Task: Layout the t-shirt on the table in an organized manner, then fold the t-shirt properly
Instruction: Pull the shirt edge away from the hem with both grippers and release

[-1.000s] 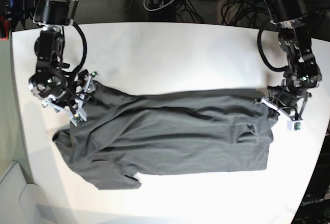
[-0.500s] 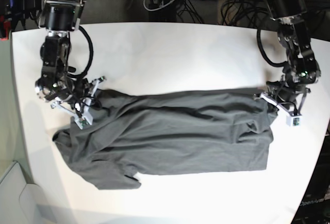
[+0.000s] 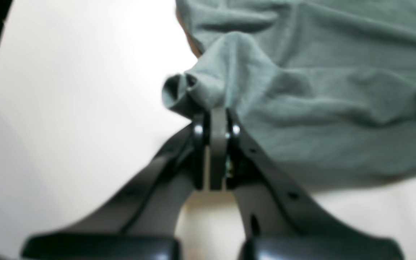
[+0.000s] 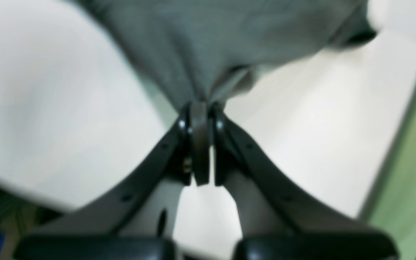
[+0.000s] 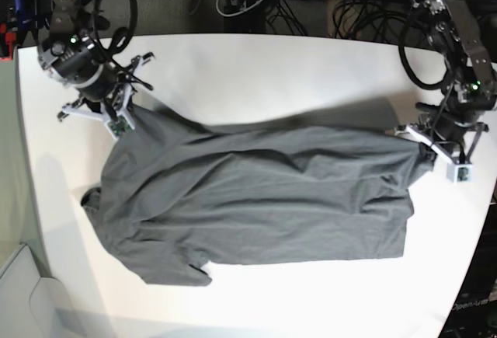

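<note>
**Spotter:** What just changed on your side?

**Me:** The right pincer (image 5: 123,106) has snapped together on the t-shirt (image 5: 256,198). A second ago its jaws stood wide, just beside the cloth's far corner; now the wrist view shows them clamped on a bunched ridge of charcoal fabric (image 4: 200,72) fanning out ahead of the tips. The arm has also swung up and away, pulling that corner toward the table's (image 5: 256,74) far edge.

**Spotter:** And the left?

**Me:** The left pincer (image 5: 423,145) stays clamped on the shirt. A rolled nub of hem (image 3: 193,90) pokes out just past its tips, the body of the shirt spreading to that pincer's right. This arm has lifted a little too.

**Spotter:** Meaning?

**Me:** I'd judge we're mid-layout: both far corners are held and the far edge is drawn taut between the two pincers, so the creases are stretching out. The near edge and the sleeve rest on the table, still rumpled. No folding yet.

**Spotter:** Any print or tag?

**Me:** Nothing readable on the shirt. Only faint lettering at the base view's lower corner (image 5: 472,304), too small to make out.
</note>
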{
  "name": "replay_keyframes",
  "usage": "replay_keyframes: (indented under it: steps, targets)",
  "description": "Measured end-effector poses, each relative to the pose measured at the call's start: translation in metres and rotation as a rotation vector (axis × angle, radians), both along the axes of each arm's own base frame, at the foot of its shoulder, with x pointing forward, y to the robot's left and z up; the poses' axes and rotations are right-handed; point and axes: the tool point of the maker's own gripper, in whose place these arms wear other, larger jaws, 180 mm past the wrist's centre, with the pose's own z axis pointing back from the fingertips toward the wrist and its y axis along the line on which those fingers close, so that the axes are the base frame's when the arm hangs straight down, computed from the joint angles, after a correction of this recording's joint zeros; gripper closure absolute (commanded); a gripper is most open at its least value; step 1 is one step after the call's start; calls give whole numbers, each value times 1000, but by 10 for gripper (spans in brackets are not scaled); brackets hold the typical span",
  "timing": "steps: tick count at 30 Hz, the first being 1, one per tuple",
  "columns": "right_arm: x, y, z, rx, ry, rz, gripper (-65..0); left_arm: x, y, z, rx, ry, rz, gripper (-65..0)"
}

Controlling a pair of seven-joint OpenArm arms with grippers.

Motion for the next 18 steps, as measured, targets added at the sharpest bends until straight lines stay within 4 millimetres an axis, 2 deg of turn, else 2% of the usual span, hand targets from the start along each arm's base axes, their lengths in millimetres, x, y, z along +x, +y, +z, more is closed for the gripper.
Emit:
replay_keyframes:
  steps: [3,7,10,13,18]
  targets:
    - [-10,-2,-6,-8,24,3,0,-21,17,-2,36,55,52,-4]
    - [-33,5,-20,10,85,13,0,-31,23,7,50,52,62,-4]
    - [-46,16,-28,0,128,58,0,-53,31,-9,99,158,27,-4]
    - [-53,32,-32,27,143,105,0,-54,35,-10,147,179,-46,-4]
    - [-63,37,-37,25,169,134,0,-71,40,-40,112,284,-41,-9]
